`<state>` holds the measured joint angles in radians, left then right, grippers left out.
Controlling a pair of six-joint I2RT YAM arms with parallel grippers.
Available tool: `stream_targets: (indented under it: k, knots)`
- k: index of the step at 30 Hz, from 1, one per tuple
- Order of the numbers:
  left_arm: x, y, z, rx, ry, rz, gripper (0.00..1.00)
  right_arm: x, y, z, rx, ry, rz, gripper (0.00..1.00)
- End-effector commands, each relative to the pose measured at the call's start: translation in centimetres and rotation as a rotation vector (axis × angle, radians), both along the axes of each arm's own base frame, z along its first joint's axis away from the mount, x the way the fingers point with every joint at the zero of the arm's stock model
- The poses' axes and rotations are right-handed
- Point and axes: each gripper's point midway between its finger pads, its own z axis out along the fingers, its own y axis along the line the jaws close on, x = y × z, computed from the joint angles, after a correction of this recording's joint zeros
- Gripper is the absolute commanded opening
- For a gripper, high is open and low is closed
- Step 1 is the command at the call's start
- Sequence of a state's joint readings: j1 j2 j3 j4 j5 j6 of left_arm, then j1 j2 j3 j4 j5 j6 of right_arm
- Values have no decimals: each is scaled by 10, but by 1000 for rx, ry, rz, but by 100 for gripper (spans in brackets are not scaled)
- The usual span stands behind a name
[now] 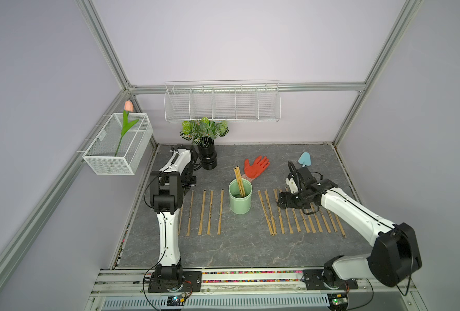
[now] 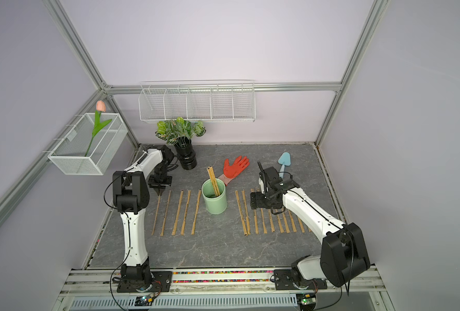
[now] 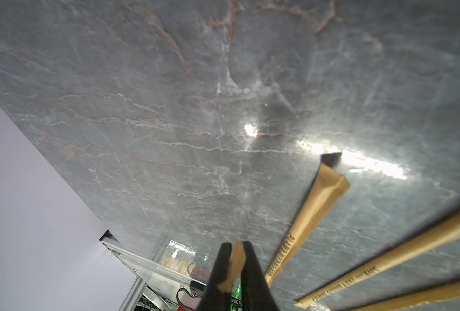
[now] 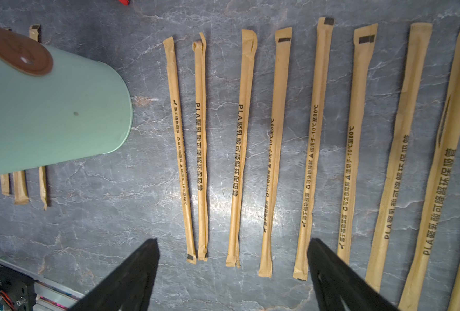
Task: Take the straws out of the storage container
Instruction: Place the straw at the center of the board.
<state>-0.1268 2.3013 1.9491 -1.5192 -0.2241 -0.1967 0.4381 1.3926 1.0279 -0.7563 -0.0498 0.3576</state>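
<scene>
Rows of straws [image 1: 210, 212] lie on the worktop [image 1: 223, 250] either side of the central mint storage container [image 1: 240, 204], which holds a few more. The left fingers [image 3: 253, 269] pinch one straw's end at the left row; the right fingers [image 4: 132, 269] gape wide above the right row.

Pale lilac walls [image 1: 237, 40] framed by aluminium rails [image 1: 317, 86] enclose a grey, marble-veined tabletop [image 1: 237, 247] with bright glare spots, a white wire shelf [image 1: 223, 107] on the back wall and a white mesh basket [image 1: 107, 164] on the side wall.
</scene>
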Motion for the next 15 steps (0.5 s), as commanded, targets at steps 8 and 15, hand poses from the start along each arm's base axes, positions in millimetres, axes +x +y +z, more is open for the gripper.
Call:
stream_targets:
  k: [8, 15]
  knots:
    - [12, 5, 1, -8, -27, 2, 15, 5, 2, 2, 6, -8, 12, 89]
    - [11, 5, 0, -6, -26, 3, 17, 5, 1, 2, 5, -8, 10, 89]
